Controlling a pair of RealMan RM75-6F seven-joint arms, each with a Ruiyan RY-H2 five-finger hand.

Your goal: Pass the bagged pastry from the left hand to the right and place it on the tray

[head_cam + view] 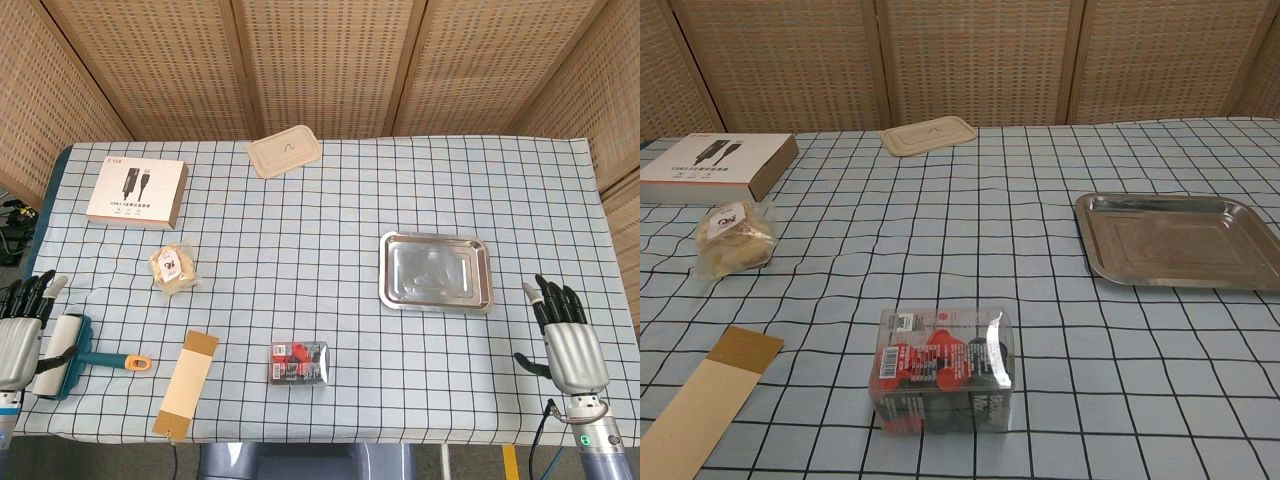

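Bagged pastry (pixel 172 267) lies on the checked cloth at 9 o'clock, well apart from the tray (pixel 436 271) at 3 o'clock. Left hand (pixel 22 330) at 8 o'clock and right hand (pixel 570 340) at 4 o'clock: fingers apart, holding nothing.

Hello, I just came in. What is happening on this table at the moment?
Nothing is being handled yet. The bagged pastry lies on the checked tablecloth, to the left, in front of a white box. The metal tray on the right has nothing on it. The left hand and the right hand rest open near the table's front corners, each holding nothing. The handover has not begun.
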